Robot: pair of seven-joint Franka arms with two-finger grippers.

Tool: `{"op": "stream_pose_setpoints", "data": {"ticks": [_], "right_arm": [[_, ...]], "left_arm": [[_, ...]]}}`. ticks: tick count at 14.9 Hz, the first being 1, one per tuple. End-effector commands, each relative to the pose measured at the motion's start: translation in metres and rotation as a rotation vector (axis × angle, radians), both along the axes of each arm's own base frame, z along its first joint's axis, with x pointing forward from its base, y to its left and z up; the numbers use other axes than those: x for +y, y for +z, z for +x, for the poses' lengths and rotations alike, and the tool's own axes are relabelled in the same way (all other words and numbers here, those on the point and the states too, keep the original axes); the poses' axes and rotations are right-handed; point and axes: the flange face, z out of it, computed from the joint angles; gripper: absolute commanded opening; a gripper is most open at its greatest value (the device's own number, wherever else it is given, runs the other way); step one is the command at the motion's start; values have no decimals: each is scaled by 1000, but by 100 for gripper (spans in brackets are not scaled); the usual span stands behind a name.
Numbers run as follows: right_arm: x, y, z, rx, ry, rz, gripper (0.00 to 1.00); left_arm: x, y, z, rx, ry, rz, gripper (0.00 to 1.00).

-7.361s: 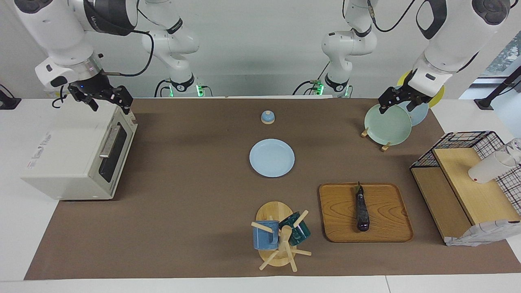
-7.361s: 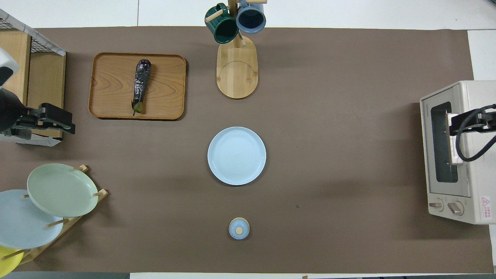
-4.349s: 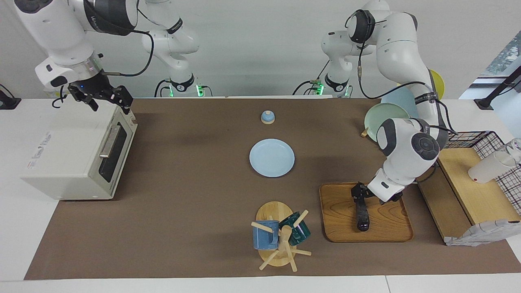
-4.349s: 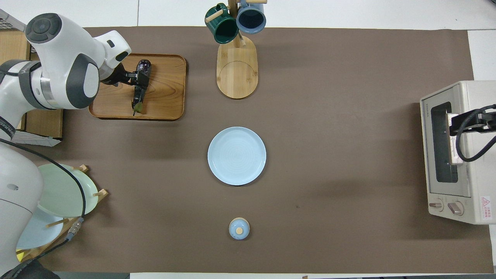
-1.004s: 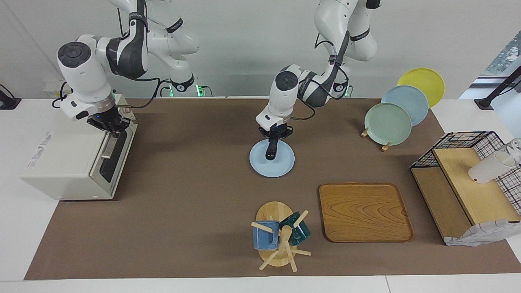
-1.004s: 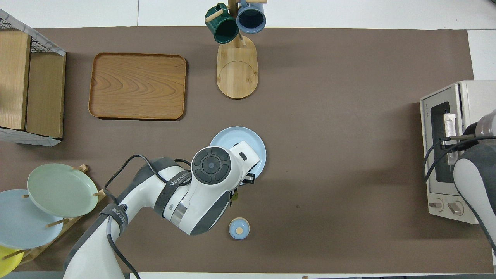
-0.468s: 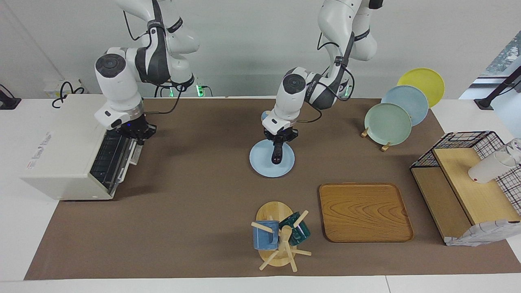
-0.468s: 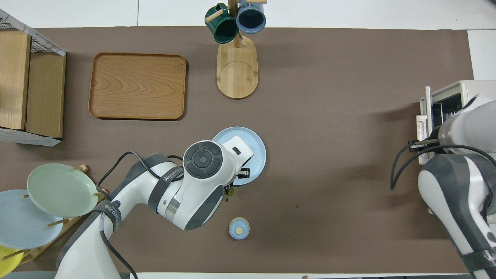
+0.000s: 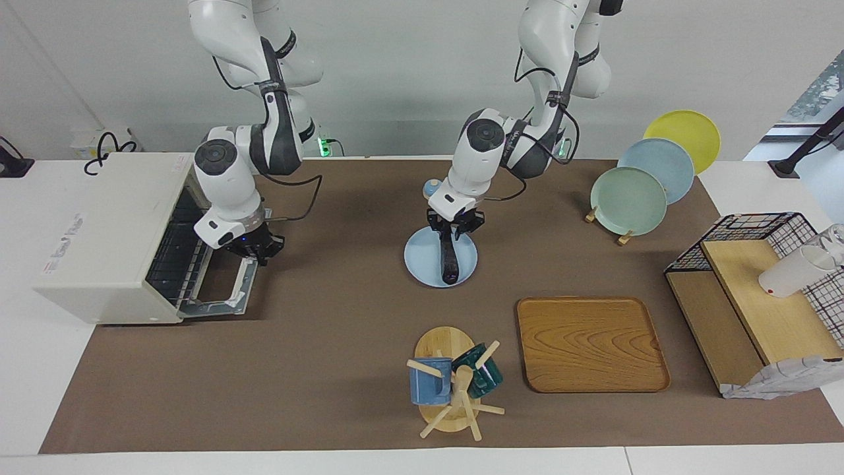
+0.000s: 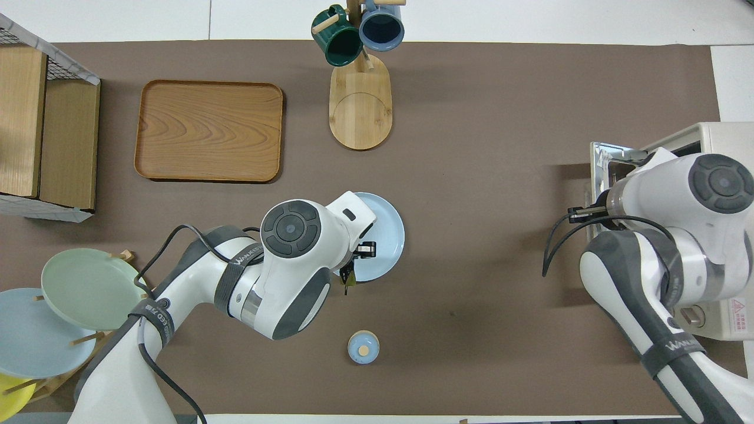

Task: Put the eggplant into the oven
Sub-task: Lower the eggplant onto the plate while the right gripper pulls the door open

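The dark purple eggplant (image 9: pixel 451 262) lies along the light blue plate (image 9: pixel 422 260) in the middle of the table. My left gripper (image 9: pixel 453 232) is opening at its stem end, low over the plate. In the overhead view the left arm hides most of the eggplant; only its green stem (image 10: pixel 347 278) shows at the plate's (image 10: pixel 386 229) rim. The off-white oven (image 9: pixel 99 231) stands at the right arm's end of the table. Its door (image 9: pixel 221 290) is dropped open and the wire rack (image 9: pixel 173 258) shows. My right gripper (image 9: pixel 254 254) is shut on the door's handle.
A bare wooden tray (image 9: pixel 590 343) and a mug tree (image 9: pixel 455 382) lie farther from the robots than the plate. A small blue lidded pot (image 10: pixel 363 346) sits nearer to the robots. A plate stand (image 9: pixel 626 201) and a black wire-and-wood rack (image 9: pixel 758 290) are at the left arm's end.
My right gripper has pulled the oven door from half open down to fully open. My left gripper has lowered the eggplant so that it lies along the plate.
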Motion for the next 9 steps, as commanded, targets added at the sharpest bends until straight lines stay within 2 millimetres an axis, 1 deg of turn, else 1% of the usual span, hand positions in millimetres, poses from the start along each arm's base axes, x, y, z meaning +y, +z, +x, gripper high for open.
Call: {"op": "stream_pose_setpoints", "data": {"ticks": [1, 2, 3, 4, 5, 6, 7, 8, 9], "right_arm": [[-7, -6, 8, -17, -48, 9, 0], [-10, -12, 9, -9, -58, 9, 0], [-12, -12, 10, -20, -67, 11, 0], [-7, -12, 11, -29, -89, 30, 0], [2, -11, 12, -31, -96, 51, 0], [29, -10, 11, -25, -60, 60, 0], [38, -9, 10, -23, -60, 61, 0], [47, -3, 13, -35, -51, 64, 0], [69, 4, 14, -47, -16, 70, 0]], "left_arm": [[-2, 0, 4, 8, 14, -15, 100], [7, 7, 10, 6, 24, -16, 100], [21, 15, 21, 7, 50, -17, 100], [32, 30, 33, 14, 65, -16, 100], [44, 48, 49, 23, 65, -16, 100], [64, 68, 69, 30, 66, -18, 100], [89, 85, 88, 35, 67, -18, 100], [114, 101, 104, 31, 64, -18, 100], [136, 114, 118, 23, 56, -20, 100]]}}
